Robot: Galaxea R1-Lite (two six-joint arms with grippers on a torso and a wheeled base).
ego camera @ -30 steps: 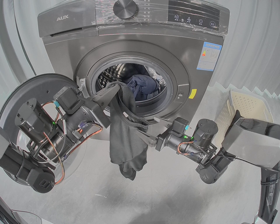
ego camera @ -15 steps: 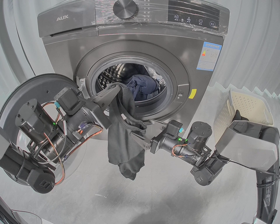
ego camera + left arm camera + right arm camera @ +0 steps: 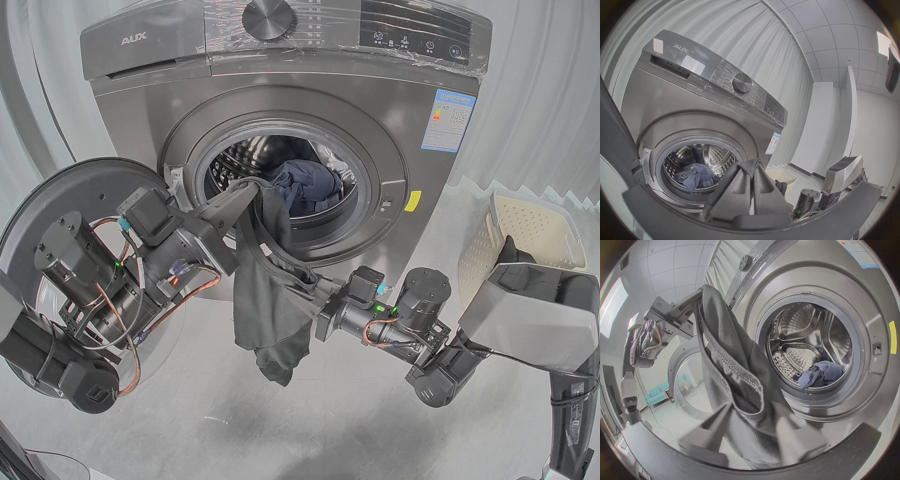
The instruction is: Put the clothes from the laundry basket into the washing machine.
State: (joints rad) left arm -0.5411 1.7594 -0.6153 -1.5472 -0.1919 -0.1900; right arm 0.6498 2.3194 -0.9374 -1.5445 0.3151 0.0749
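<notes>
Step in hand: loading one garment. Not yet in the drum.

- Left gripper (image 3: pixel 249 189) is clamped on the top edge of the grey garment (image 3: pixel 269 287), at about 8 o'clock on the rim of the drum mouth (image 3: pixel 284 187). In the left wrist view the cloth is bunched over the fingertips.
- The garment hangs outside the washer (image 3: pixel 281 81), draped down past the rim's 7 o'clock, with its tail clear of the floor (image 3: pixel 350 419).
- Right gripper (image 3: pixel 307 294) is at 4 o'clock from the left one, half closed and still closing. In its wrist view a finger sits on either side of the garment's hemmed fold, not pinching it.
- A blue garment (image 3: pixel 306 181) lies inside the drum, toward the front.

Next move, as I judge it: close the right gripper on the fold, raise the slack above the rim, then push both ends through the mouth before letting go. The risk is the tail catching on the lower rim or trailing outside.

Surroundings:
- Door (image 3: pixel 81 187) is swung fully open at 9 o'clock of the mouth, behind the left arm.
- Basket (image 3: pixel 531 231), cream and perforated, stands at 4 o'clock of the washer, partly hidden by the right arm. I cannot tell what remains in it.
- The floor is pale, smooth and glossy.
- A pleated curtain (image 3: pixel 544 94) hangs behind the washer.
</notes>
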